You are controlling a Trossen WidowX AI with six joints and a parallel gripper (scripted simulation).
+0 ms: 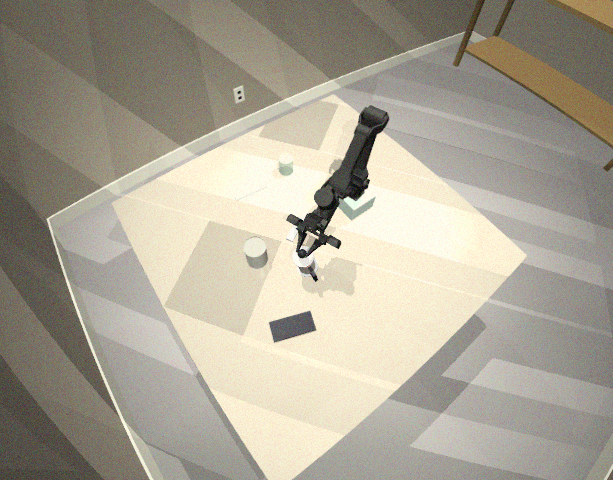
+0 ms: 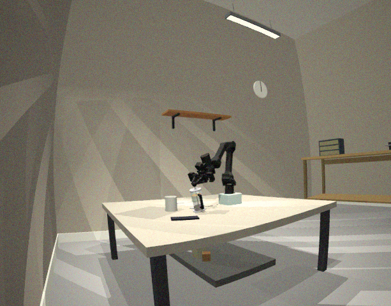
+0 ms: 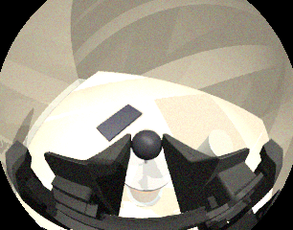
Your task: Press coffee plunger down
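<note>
Your press (image 2: 197, 199) stands tilted on the table, a clear glass cylinder with a pale lid and a dark side handle. Its knob (image 3: 146, 144), a dark ball, sits clamped just above the lid.
</note>
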